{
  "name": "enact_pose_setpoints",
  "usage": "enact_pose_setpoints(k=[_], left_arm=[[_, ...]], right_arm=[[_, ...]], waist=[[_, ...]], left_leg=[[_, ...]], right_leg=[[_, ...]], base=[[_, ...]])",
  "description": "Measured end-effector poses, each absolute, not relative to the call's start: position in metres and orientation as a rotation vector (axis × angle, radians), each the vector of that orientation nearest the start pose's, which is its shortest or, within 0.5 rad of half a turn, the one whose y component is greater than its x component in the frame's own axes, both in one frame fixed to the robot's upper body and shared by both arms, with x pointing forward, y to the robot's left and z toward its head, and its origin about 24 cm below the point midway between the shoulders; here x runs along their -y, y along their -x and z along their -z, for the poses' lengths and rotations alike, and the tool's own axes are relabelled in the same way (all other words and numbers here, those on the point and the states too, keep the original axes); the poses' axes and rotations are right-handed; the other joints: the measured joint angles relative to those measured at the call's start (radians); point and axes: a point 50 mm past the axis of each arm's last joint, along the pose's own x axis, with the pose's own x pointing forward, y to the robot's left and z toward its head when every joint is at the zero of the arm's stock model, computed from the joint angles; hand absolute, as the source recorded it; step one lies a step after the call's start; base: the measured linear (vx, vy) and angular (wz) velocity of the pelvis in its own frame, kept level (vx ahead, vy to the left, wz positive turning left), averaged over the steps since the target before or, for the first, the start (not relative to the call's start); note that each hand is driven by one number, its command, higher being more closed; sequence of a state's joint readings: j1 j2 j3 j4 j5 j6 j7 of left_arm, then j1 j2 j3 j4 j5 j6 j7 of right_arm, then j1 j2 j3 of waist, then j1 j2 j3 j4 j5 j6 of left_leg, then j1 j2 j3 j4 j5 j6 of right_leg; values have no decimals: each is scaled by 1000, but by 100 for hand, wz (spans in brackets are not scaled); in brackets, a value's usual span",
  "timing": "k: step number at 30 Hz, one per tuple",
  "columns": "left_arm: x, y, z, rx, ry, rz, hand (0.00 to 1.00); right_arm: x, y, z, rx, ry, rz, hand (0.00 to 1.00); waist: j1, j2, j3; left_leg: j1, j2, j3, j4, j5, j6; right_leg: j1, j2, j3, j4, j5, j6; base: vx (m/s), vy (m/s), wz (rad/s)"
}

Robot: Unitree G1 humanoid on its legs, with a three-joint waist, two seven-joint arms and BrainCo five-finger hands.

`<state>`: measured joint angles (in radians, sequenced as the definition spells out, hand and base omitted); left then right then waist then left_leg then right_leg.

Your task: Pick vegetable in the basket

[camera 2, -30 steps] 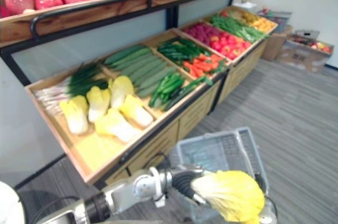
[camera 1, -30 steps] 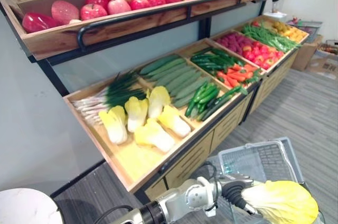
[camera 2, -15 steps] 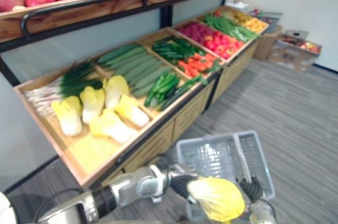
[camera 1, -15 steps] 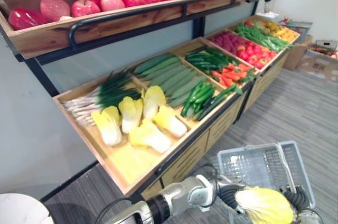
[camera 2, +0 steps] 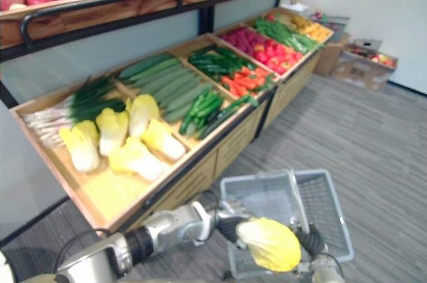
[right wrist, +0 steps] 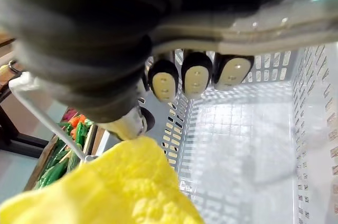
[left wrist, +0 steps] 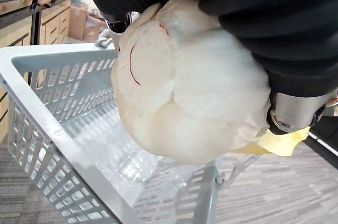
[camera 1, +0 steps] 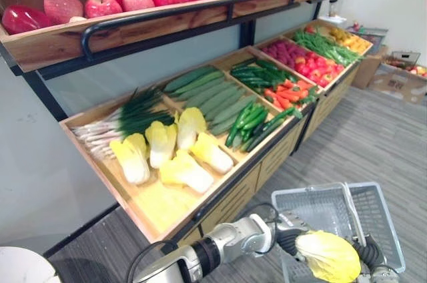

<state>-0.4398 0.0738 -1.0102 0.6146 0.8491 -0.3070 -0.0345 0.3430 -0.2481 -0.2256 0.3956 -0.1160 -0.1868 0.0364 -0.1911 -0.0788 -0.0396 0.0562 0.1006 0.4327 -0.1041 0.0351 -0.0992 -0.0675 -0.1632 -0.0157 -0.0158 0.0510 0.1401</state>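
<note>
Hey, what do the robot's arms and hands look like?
The left arm is a silver-grey tube with black bands. The left hand and right hand wear dark ribbed covers; the right hand's fingers are silver, ending in dark tips with pale pads.

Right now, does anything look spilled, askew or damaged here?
Nothing stands out. The left hand holds a napa cabbage over the grey basket, which the right hand holds by its handle; the shelf produce lies sorted in its compartments.

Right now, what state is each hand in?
The left hand is shut on the Chinese cabbage.
The right hand is shut on the basket handle.
</note>
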Motion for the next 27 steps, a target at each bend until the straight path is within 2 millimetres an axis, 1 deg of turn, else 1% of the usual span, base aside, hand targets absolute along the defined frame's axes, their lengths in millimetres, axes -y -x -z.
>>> enact_pose_setpoints(k=[3,4,9,12,14,17,27], left_arm=[[40,-210,22,444,-1219,1210,100],[41,-210,22,446,-1223,1200,0],[53,-212,13,482,-1189,1132,0],[67,-210,4,530,-1147,1100,0],[80,-207,-4,574,-1124,1102,0],[91,-200,-7,604,-1108,1127,0],[93,-195,-7,624,-1103,1160,0]], right_arm=[[277,-123,67,-544,347,217,100],[277,-123,67,-544,344,218,100],[274,-122,69,-548,338,214,100],[269,-124,71,-546,325,201,100],[263,-124,73,-547,296,196,100],[257,-124,76,-551,280,188,100],[255,-123,78,-556,276,206,100]], waist=[[0,-3,1],[1,-3,1],[0,-3,1],[0,-6,3],[2,-9,4],[1,-9,5],[1,-16,8]], left_leg=[[-1,0,0,0,0,0],[-1,-1,-1,0,0,0],[-2,-1,-2,0,0,0],[-3,-3,-4,0,0,0],[-4,-5,-7,0,-1,1],[-4,-7,-7,0,-3,2],[-5,-11,-9,0,-13,7]], right_leg=[[0,-1,0,0,0,0],[0,-1,-1,0,0,0],[0,-2,-3,1,-1,0],[0,-4,-5,2,-2,1],[0,-7,-7,2,-3,2],[0,-9,-7,3,-6,4],[1,-12,-9,2,-11,11]], base=[[0,0,0],[0,0,0],[0,0,0],[0,0,0],[0,0,2],[0,0,0],[0,0,0]])
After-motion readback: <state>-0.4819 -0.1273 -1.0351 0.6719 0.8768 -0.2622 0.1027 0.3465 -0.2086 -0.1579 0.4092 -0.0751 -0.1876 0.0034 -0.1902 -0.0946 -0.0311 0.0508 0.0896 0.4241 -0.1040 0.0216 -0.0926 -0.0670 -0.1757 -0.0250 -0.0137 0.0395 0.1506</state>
